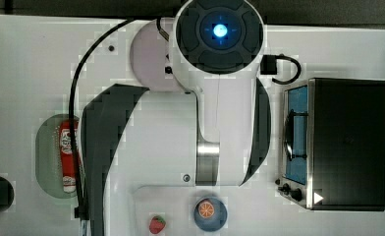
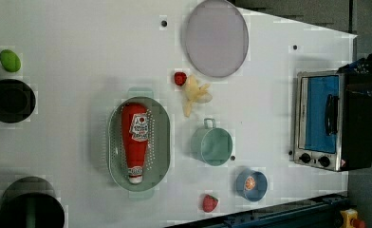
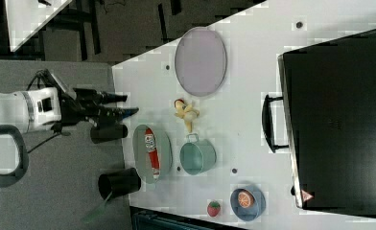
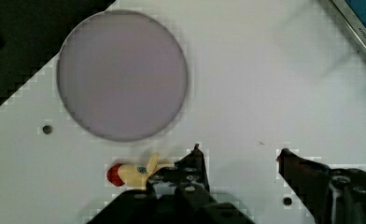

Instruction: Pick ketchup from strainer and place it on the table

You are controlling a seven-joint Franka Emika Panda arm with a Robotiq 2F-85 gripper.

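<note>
Starting configuration for the pick. The red squeeze bottle of ketchup (image 2: 135, 140), white-and-red labelled with a whitish cap end, is shown lying lengthwise inside the pale green oval perforated plastic strainer (image 2: 161, 142), toward the left view's left side of it and untouched. The strainer rests on the white flat surface (image 2: 79, 104), with a round teal cup (image 2: 212, 145) just beside it on the left view's right and a peeled yellow banana (image 2: 194, 95) with a small red strawberry (image 2: 180, 78) near a round grey plate (image 2: 216, 38).

The black end effector (image 3: 121, 106) is held high above the surface — well apart from the strainer — with its fingers apart and nothing between them; in the wrist view the fingertips (image 4: 197, 154) frame bare surface below the plate.

Likely failures, as judged from this layout: the bottle lies close to one strainer wall, so a finger may strike the rim or wedge against the wall; the rounded plastic may slip or roll if gripped off-centre; the light strainer may be dragged or lifted along with the bottle.
</note>
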